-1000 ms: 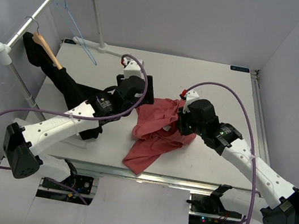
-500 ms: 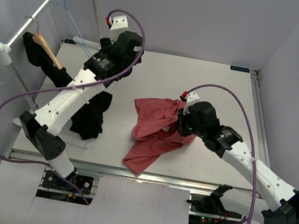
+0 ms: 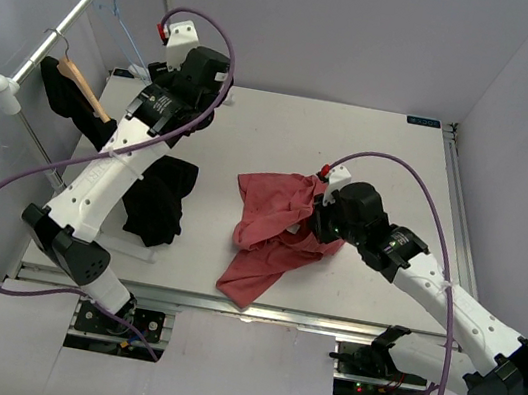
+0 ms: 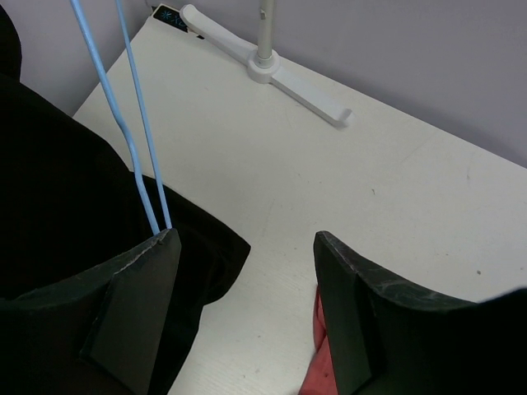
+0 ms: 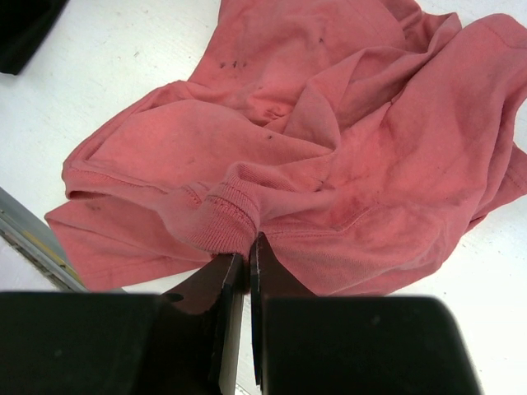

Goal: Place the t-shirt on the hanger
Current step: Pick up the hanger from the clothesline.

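Observation:
The salmon-red t-shirt (image 3: 268, 234) lies crumpled on the table's middle. My right gripper (image 3: 315, 216) is shut on its ribbed collar; in the right wrist view the jaws (image 5: 249, 247) pinch a fold of the t-shirt (image 5: 329, 148). The light-blue wire hanger (image 3: 119, 23) hangs from the rail at the far left. My left gripper (image 3: 166, 98) is raised beside its lower end, open and holding nothing. In the left wrist view the hanger's two wires (image 4: 132, 123) run down to the tip of the left finger (image 4: 136, 304); the gripper (image 4: 245, 247) has bare table between its fingers.
A black garment (image 3: 157, 202) drapes from a tan wooden hanger (image 3: 85, 86) on the same rail (image 3: 71, 18) down onto the table. The rack's white foot (image 4: 280, 74) lies at the far left corner. Walls close in on both sides.
My left arm has swung away from the t-shirt to the far left corner, up beside the blue hanger. Right gripper keeps its hold on the collar, barely moved.

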Controlling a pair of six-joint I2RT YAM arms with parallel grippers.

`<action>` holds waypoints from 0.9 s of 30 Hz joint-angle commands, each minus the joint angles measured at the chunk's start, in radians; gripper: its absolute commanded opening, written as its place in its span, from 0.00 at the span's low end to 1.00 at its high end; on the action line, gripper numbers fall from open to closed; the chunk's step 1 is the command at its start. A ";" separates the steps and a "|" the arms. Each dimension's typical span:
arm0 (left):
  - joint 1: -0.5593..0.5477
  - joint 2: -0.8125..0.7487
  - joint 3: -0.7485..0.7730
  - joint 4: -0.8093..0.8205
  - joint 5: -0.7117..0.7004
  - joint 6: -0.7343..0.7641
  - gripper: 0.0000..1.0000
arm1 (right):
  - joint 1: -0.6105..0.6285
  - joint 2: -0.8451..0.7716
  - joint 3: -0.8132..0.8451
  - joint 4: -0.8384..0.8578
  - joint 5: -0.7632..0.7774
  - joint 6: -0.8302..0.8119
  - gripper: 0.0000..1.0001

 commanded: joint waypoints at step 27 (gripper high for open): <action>0.329 -0.029 -0.101 0.203 0.167 0.144 0.62 | -0.002 -0.051 -0.041 0.072 -0.034 -0.028 0.08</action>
